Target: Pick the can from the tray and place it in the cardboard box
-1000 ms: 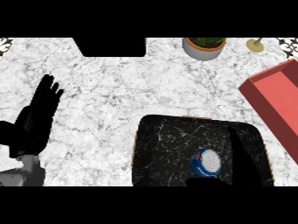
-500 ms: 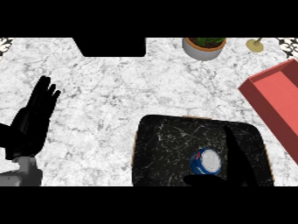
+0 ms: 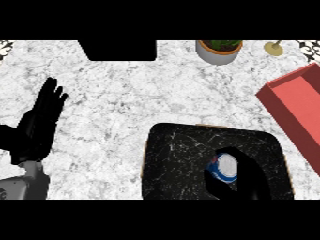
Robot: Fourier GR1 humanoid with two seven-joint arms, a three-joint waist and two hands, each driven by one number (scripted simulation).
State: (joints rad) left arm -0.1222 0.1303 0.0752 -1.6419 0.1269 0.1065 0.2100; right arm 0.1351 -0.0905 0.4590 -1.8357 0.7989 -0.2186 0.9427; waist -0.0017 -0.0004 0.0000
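- While the can [image 3: 225,168] stands on the dark tray [image 3: 183,159], the right hand [image 3: 249,180] is curled round it from the 4 o'clock side, thumb and fingers wrapping its flanks so that only the pale top and a blue band show.
- Tray and can sit at about 5 o'clock on the marble counter [image 3: 134,93]; within the tray, the can is near the middle.
- At 3 o'clock, beside the tray's right edge but apart from it, lies the cardboard box [image 3: 308,112], reddish, set at a slant and cut off by the right border; its inside is only partly in view.
- At 9 o'clock the left hand [image 3: 37,124] rests open near the left edge, fingers straight and held together, pointing toward 12 o'clock, thumb stretched out toward the border, with a grey forearm [image 3: 17,185] below it.
- Along the far edge at 12 to 1 o'clock stand a potted plant [image 3: 219,49] and, right of it, a small pale object [image 3: 274,48] too small to identify.
- At 11 o'clock a black rectangular shape [image 3: 117,49] sits against the far edge.
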